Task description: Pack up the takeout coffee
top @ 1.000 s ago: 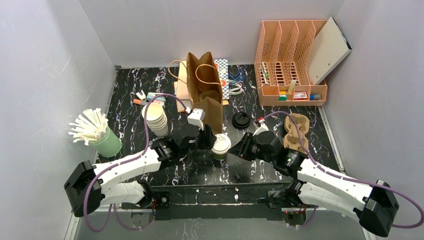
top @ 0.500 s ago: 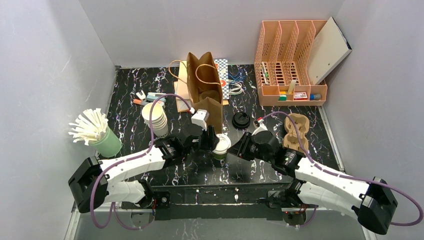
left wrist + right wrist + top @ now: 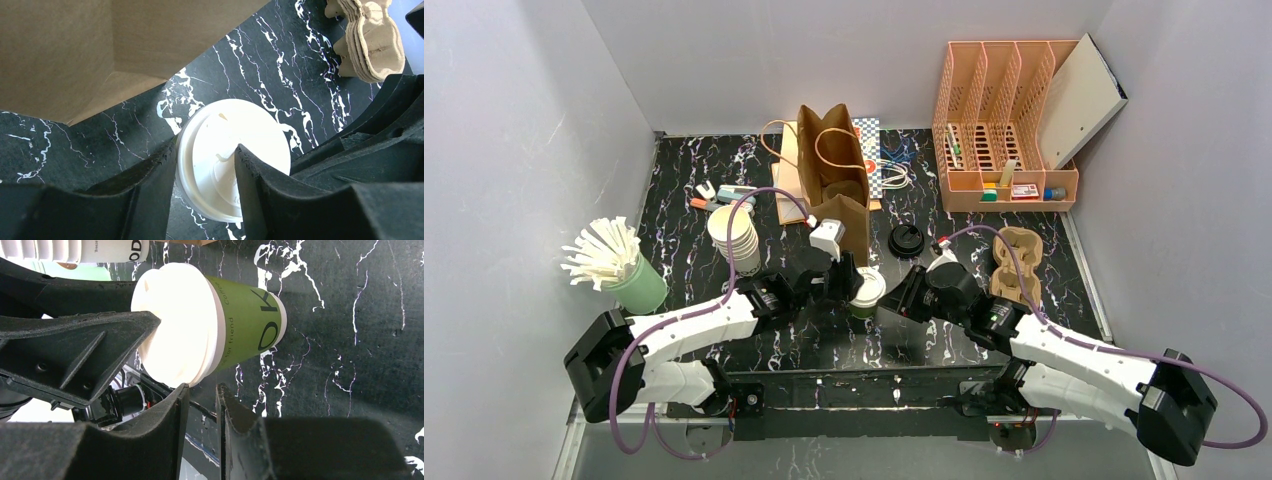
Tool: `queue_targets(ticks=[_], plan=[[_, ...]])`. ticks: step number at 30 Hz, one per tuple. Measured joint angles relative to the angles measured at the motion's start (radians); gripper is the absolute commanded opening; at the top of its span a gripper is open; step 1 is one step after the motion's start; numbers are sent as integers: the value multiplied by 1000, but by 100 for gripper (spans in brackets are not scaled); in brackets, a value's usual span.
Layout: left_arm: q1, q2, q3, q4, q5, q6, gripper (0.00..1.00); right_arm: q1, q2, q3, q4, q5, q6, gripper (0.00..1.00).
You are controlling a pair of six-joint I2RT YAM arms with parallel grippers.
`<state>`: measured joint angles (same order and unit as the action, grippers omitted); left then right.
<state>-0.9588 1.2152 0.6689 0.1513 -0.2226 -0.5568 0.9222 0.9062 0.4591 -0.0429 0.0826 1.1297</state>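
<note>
A takeout coffee cup [image 3: 864, 290] with green sides [image 3: 245, 315] and a white sip lid [image 3: 220, 150] stands upright on the black marble table, just in front of the brown paper bag [image 3: 834, 190]. My left gripper [image 3: 849, 280] reaches it from the left and is open. In the left wrist view, that gripper [image 3: 206, 147] has one finger beside the lid's rim and the other lying across the lid's top. My right gripper [image 3: 894, 300] sits just right of the cup. In its own view, this gripper [image 3: 202, 386] has its jaws narrowly apart with nothing between them.
The paper bag [image 3: 60, 50] stands open-topped behind the cup. A loose black lid [image 3: 906, 240] and a moulded cup carrier [image 3: 1014, 262] lie to the right. A stack of lidless cups [image 3: 736, 235] and a green holder of white sticks [image 3: 619, 265] are left. An orange file organiser [image 3: 1004, 120] stands back right.
My left gripper has shifted only a little beside the cup's lid, and its jaws have narrowed slightly. My right gripper has edged a little left toward the cup.
</note>
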Motion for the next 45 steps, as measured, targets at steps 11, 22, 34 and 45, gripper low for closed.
queue_targets(ticks=[11, 22, 34, 45], plan=[[0, 1, 0, 4, 6, 0, 43, 0, 12, -47, 4, -1, 22, 34], [0, 1, 0, 4, 10, 0, 43, 0, -71, -48, 29, -23, -6, 49], [0, 0, 0, 3, 10, 0, 43, -12, 2, -45, 69, -27, -20, 52], [0, 0, 0, 4, 6, 0, 43, -25, 19, -32, 79, -39, -10, 48]])
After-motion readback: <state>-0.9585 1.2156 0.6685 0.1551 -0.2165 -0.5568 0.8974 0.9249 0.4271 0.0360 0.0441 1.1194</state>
